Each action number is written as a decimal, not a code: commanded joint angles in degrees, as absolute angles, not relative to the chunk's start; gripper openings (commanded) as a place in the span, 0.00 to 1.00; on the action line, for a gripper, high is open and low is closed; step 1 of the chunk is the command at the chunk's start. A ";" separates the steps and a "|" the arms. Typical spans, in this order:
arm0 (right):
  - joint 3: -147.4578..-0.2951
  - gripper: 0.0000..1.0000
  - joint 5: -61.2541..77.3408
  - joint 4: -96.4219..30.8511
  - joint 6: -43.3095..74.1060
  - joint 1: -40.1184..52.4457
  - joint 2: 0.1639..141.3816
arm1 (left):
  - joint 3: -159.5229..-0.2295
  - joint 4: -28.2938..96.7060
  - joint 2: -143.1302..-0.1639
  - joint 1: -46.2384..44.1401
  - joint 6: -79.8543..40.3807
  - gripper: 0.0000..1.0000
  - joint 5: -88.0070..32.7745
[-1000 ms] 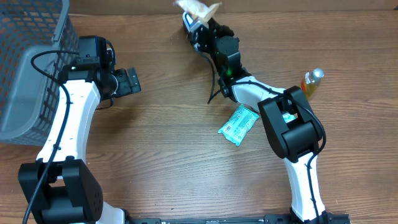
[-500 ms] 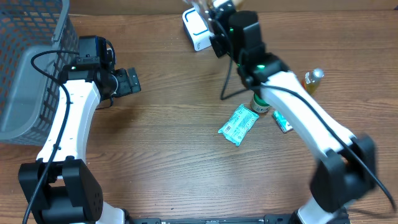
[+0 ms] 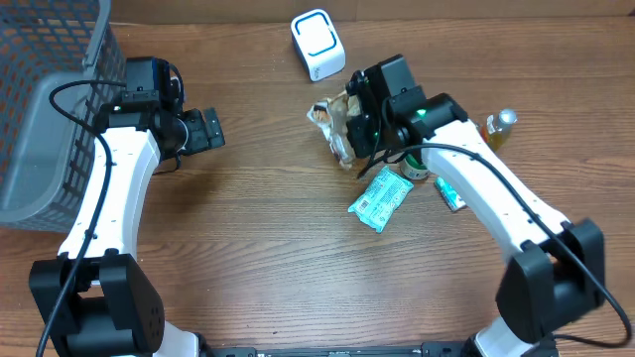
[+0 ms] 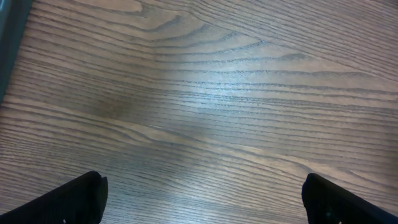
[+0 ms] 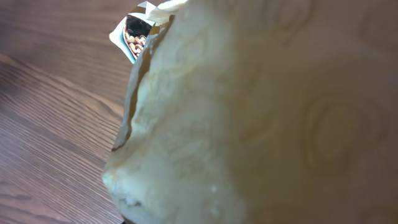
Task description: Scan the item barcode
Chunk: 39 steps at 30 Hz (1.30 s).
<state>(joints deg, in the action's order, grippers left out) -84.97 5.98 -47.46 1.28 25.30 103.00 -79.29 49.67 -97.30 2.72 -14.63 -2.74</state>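
The item, a crumpled tan snack bag, hangs over the middle of the table with my right gripper shut on it. Seen from the right wrist, the bag fills nearly the whole view and hides the fingers; a printed corner with nuts pokes out at the top left. No barcode shows. The white scanner with a blue ring stands at the back edge, behind the bag. My left gripper stays open at the left, and its wrist view has the gripper over bare wood with nothing between the fingertips.
A grey mesh basket fills the far left. A teal packet lies just in front of the right gripper. A small green container, another teal packet and a yellow bottle sit to the right.
My right arm has swung from the scanner at the back edge toward the middle of the table, carrying the bag. The left arm has not moved.
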 commanded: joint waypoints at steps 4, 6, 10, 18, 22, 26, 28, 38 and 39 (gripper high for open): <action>-84.58 0.04 6.96 -47.07 2.13 24.60 107.18 | -80.14 49.56 -96.73 2.61 -14.35 1.00 -2.55; -84.58 0.04 6.96 -47.03 2.11 24.62 108.57 | -80.14 49.56 -96.73 2.61 -14.35 1.00 -2.55; -84.60 0.63 4.43 -46.57 2.13 24.62 110.08 | -80.14 49.56 -96.73 2.61 -14.35 1.00 -2.55; -84.60 1.00 -3.99 -43.62 2.15 24.62 110.02 | -80.14 49.58 -96.73 2.61 -14.35 1.00 -2.55; -84.60 1.00 -3.99 -41.80 2.17 24.62 110.02 | -80.14 49.56 -96.73 2.61 -14.35 0.99 -2.55; -84.60 1.00 -3.99 -41.89 2.15 24.62 110.02 | -80.14 49.56 -96.73 2.61 -14.35 0.99 -2.55; -84.60 1.00 -3.99 -42.09 2.15 24.62 110.02 | -80.14 49.56 -96.73 2.61 -14.35 1.00 -2.55; -84.60 1.00 -3.97 -42.09 2.15 24.62 110.02 | -80.14 49.58 -96.73 2.61 -14.35 1.00 -2.55; -84.60 1.00 -3.97 -42.09 2.15 24.62 110.02 | -80.14 49.56 -96.73 2.61 -14.35 1.00 -2.55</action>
